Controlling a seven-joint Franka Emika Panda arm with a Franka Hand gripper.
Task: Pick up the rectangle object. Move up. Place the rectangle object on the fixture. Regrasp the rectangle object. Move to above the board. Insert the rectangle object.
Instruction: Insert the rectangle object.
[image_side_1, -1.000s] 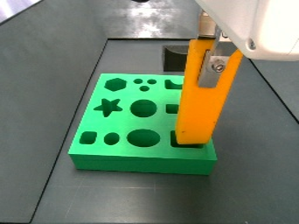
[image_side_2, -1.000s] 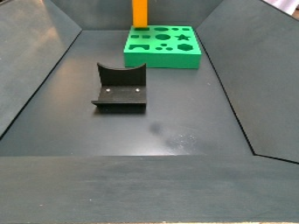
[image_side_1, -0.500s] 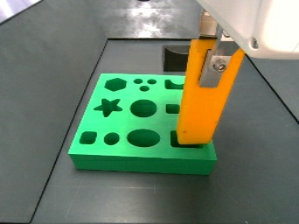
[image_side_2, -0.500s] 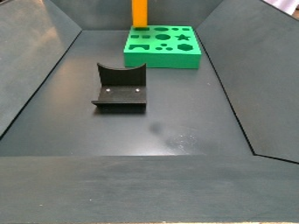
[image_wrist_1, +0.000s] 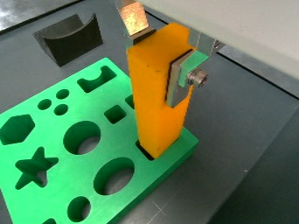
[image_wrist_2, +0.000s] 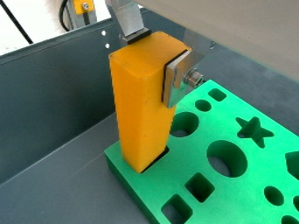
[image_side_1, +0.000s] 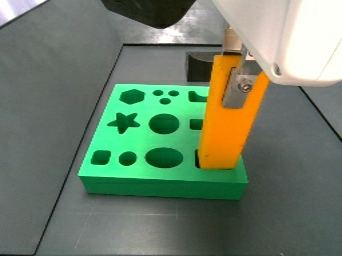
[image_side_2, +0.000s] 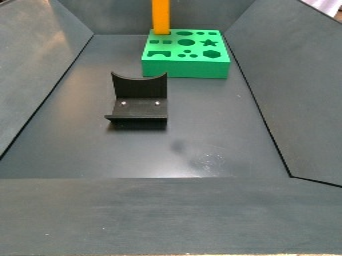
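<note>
The rectangle object (image_wrist_1: 158, 96) is a long orange block standing upright, its lower end in a slot at a corner of the green board (image_wrist_1: 59, 149). My gripper (image_wrist_1: 162, 54) is shut on its upper part, a silver finger (image_wrist_1: 177, 80) flat against each side. Both wrist views show this grip, with the block (image_wrist_2: 138, 105) rising from the board's edge (image_wrist_2: 233, 131). In a side view the block (image_side_1: 222, 125) stands at the board's (image_side_1: 134, 150) near right corner. The dark fixture (image_side_2: 138, 100) sits apart from the board (image_side_2: 187, 55) on the floor, holding nothing.
The board's star, hexagon, circle, square and oval holes (image_side_1: 163, 124) hold nothing. Sloped dark walls (image_side_2: 54, 90) enclose the floor. The fixture (image_wrist_1: 66, 39) lies beyond the board's far edge. A perforated wall (image_wrist_2: 47, 61) runs close beside the block.
The gripper and the orange block have come down a little, so the block sits slightly deeper in its slot. A dark part of the arm now shows at the top of a side view.
</note>
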